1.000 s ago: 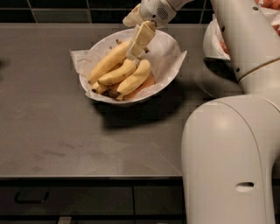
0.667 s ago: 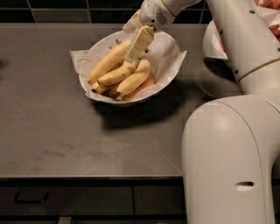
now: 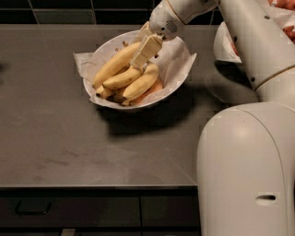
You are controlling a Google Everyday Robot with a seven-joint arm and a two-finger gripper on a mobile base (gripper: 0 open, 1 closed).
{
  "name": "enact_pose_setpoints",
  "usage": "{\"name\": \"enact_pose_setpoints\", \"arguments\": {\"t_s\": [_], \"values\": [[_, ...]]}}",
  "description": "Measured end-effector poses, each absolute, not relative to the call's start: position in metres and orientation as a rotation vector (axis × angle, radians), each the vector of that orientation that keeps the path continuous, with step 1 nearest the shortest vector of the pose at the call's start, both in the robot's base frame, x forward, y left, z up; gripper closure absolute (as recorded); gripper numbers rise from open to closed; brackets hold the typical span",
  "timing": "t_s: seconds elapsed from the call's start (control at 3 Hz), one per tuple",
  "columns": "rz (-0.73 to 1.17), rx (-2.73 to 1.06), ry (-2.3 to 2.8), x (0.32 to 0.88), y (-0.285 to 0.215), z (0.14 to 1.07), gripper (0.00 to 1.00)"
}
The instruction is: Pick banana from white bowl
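The white bowl [image 3: 104,48], lined with crinkled white paper, stands at the back middle of the dark counter. An orange patch [image 3: 155,87] shows inside it. Several yellow bananas lie in it. The banana [image 3: 112,66] is the longest and straightest and runs from lower left to upper right along the left side. Two shorter, curved bananas [image 3: 140,83] lie to its right. My gripper [image 3: 144,51] reaches down from the upper right and is right over the upper end of the long banana, hiding that end.
A second paper-lined white bowl [image 3: 225,42] with red strawberries [image 3: 286,5] stands at the back right, partly behind my arm. My white arm and base [image 3: 244,161] fill the right side. The counter's front edge [image 3: 92,186] runs above dark drawers.
My gripper has moved slightly down and to the left, closer onto the long banana. The bananas and the bowl have not moved.
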State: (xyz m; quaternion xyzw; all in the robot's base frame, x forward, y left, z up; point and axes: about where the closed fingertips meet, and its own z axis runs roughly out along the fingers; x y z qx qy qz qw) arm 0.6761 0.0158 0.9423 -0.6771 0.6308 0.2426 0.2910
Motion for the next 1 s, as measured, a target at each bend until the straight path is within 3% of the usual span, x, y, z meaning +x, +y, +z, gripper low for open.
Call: {"name": "enact_pose_setpoints", "arguments": {"t_s": [0.67, 1.0], "values": [[0.643, -1.804, 1.681, 0.6760, 0.0149, 0.9477, 0.89], [0.609, -1.789, 1.672, 0.6746, 0.0081, 0.9526, 1.00]]}}
